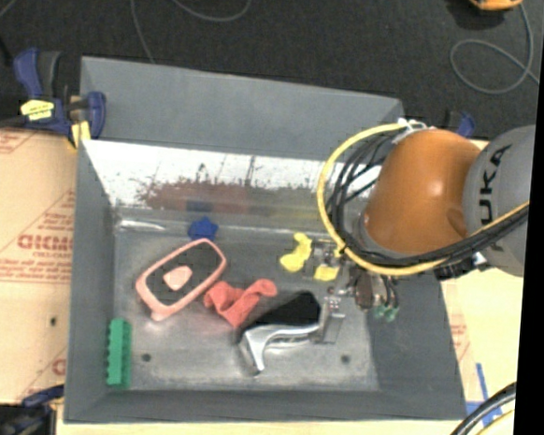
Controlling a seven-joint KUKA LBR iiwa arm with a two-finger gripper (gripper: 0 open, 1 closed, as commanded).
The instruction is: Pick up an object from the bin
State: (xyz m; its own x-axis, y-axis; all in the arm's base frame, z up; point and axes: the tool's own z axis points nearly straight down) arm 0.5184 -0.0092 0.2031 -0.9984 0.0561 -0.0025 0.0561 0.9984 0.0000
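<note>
The robot arm [498, 202] is reaching into the grey bin [256, 178] from the right side. Its round orange cover [419, 191] is hanging over the right part of the bin, with yellow and black cables [336, 184] looping around it. Under the cover, the gripper [331, 322] is pointing down at the bin floor, near the front and a bit right of the middle. It is sitting right at the end of a shiny silver metal thing [272, 341] with a bent shape, which is lying on the floor there. I cannot tell if the gripper is open or closed, and I cannot tell if it is holding anything. A black thing [288, 309] is lying just behind the silver one, touching it, and its right end is just beside the gripper too. A floppy pink-red thing [237, 298] is lying to the left of the black thing, touching it. Next to that, a pink oval case [181, 277] with a black inside is lying tilted on the left part of the floor. A small blue thing [202, 227] is resting near the back wall, just behind the case. A small yellow thing [296, 252] is lying near the back, and another yellow bit [327, 272] is lying beside it, close to the arm. A green block [118, 351] is lying alone in the front left corner, well apart from the rest.
</note>
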